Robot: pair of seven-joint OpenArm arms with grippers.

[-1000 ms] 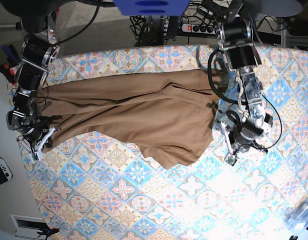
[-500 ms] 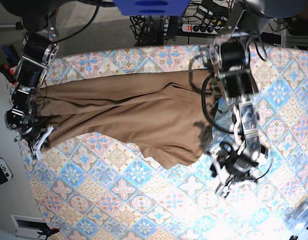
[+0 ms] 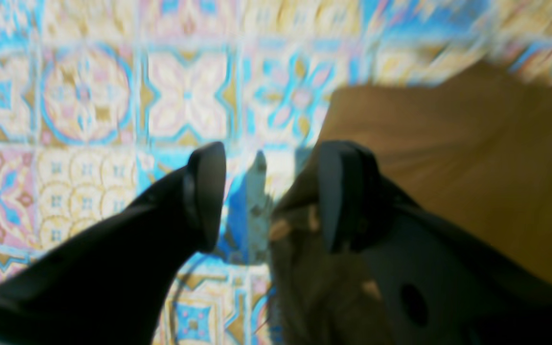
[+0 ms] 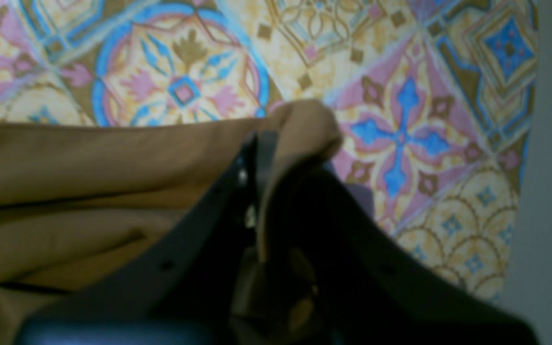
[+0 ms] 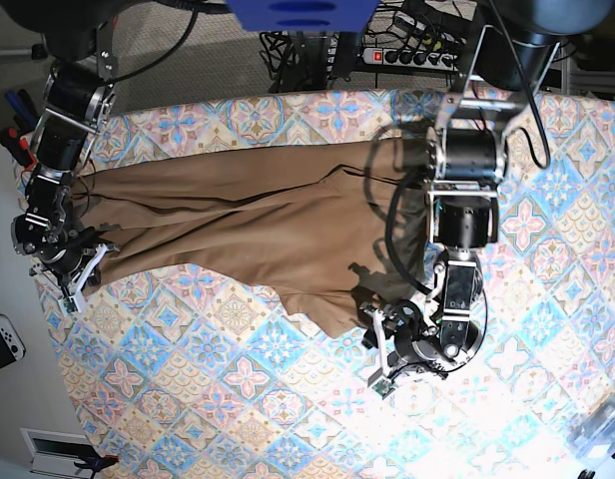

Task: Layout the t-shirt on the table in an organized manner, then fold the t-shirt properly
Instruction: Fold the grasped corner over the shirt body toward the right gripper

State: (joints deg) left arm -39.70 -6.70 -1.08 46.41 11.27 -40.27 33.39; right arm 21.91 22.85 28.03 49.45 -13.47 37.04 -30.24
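Two black-and-silver jointed arms, looping black cables along each, left tool (image 5: 385, 351) with white-trimmed tips, broad matte black fingers (image 3: 206, 191) close up, right tool (image 5: 76, 277) likewise black with white edging

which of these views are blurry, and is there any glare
Left wrist view: motion-smeared, worst along the top, where the table pattern streaks; the t-shirt is soft too. Right wrist view: out of focus only on the dark right end effector close up. Base view: sharp, with bright glare washing out the table's lower middle.
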